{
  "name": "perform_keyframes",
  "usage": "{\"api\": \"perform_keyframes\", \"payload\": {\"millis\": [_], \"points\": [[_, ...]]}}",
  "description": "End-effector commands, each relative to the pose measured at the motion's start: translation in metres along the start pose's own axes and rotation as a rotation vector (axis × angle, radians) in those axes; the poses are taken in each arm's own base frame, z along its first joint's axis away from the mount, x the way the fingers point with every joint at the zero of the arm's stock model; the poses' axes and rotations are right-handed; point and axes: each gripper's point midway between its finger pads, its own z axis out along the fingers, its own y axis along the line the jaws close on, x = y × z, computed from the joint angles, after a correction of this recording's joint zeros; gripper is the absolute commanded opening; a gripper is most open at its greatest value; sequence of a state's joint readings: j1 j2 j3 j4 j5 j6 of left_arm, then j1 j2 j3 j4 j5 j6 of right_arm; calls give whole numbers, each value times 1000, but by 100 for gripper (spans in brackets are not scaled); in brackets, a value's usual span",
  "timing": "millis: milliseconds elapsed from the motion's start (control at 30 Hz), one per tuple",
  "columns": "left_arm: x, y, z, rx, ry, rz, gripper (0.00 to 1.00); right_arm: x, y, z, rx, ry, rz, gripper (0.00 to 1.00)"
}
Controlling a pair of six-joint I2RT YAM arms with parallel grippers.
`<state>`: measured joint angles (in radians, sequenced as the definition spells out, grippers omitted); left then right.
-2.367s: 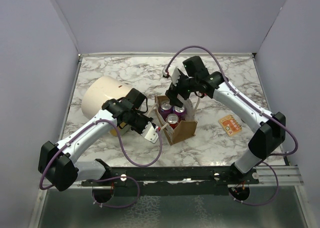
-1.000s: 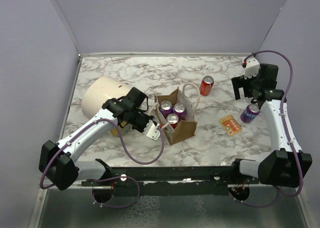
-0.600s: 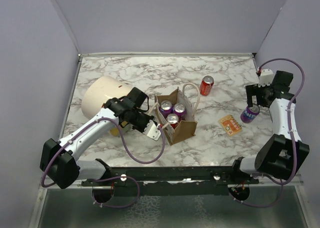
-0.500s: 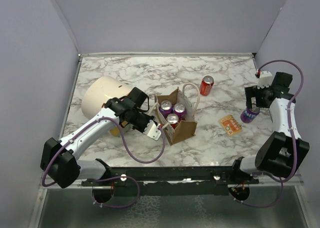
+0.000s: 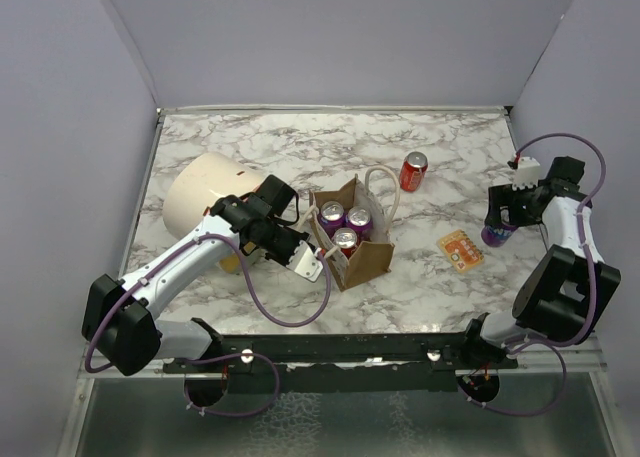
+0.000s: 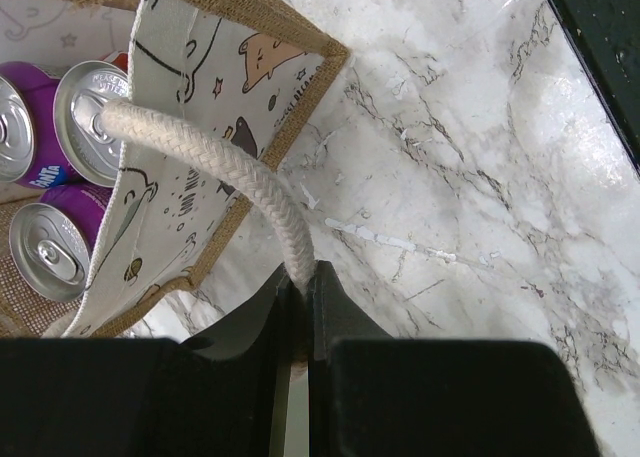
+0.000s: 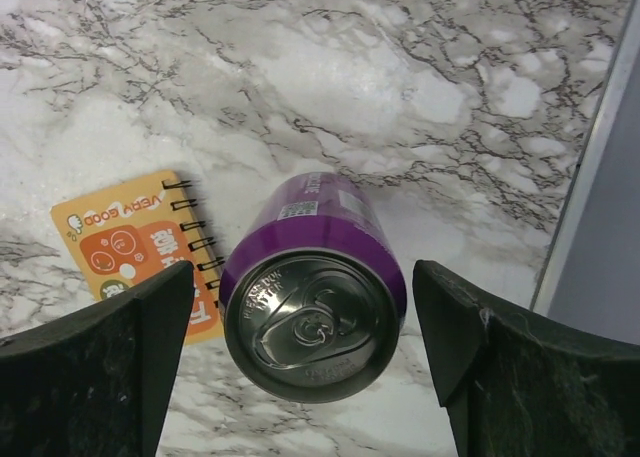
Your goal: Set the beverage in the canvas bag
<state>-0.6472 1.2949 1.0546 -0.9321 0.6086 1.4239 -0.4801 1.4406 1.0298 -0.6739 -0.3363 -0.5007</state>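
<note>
- The right gripper [image 7: 312, 349] was spread wide, its two dark fingers [image 7: 120, 362] standing on either side of a purple can [image 7: 312, 302] with clear gaps between them and the can; nothing was gripped.
- That purple can stood upright on the marble table [image 5: 280, 147], near the table's right edge, with its pull-tab top facing the right wrist camera.
- Just beside the can, on its left in the wrist view, lay an orange spiral notebook [image 7: 135, 249]; whether the two touched could not be told.
- The left gripper [image 6: 297, 299] was pinched closed on a cream rope handle [image 6: 215, 162] of the canvas bag [image 6: 285, 102], the rope running straight down between the fingertips.
- The bag stood upright and open near the middle of the table [image 5: 366, 262], its burlap outside tan and its lining white with cartoon prints.
- Two purple cans [image 5: 345, 239] and a red one stood upright inside the bag, close together.
- The bag's other rope handle [image 5: 380, 190] arched up on the far side.
- A red can [image 5: 413, 170] stood upright on the table beyond the bag, well apart from both grippers.
- A large cream cylinder [image 5: 200, 199] lay on its side to the left of the bag, behind the left arm.
</note>
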Motion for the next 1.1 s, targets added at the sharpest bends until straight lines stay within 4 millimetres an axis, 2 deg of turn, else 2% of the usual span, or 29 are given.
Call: {"api": "perform_keyframes", "payload": {"millis": [0, 167, 333, 500, 700, 900, 1067], "points": [[-4, 3, -3, 3, -14, 3, 0, 4, 12, 5, -76, -6, 9, 85], [-4, 3, -3, 1, -11, 4, 0, 4, 12, 5, -79, -6, 9, 68], [-4, 2, -3, 1, -14, 5, 0, -4, 11, -2, -73, -31, -10, 51], [-5, 2, -2, 3, -20, 1, 0, -26, 15, -22, -78, -103, -42, 39], [-5, 3, -2, 4, -24, -1, 0, -71, 33, -63, -146, -253, -78, 25], [-6, 3, -1, 7, -29, 1, 0, -124, 68, -122, -267, -412, -156, 14], [-10, 5, -2, 8, -40, -6, 0, -164, 123, -163, -358, -520, -301, 11]]}}
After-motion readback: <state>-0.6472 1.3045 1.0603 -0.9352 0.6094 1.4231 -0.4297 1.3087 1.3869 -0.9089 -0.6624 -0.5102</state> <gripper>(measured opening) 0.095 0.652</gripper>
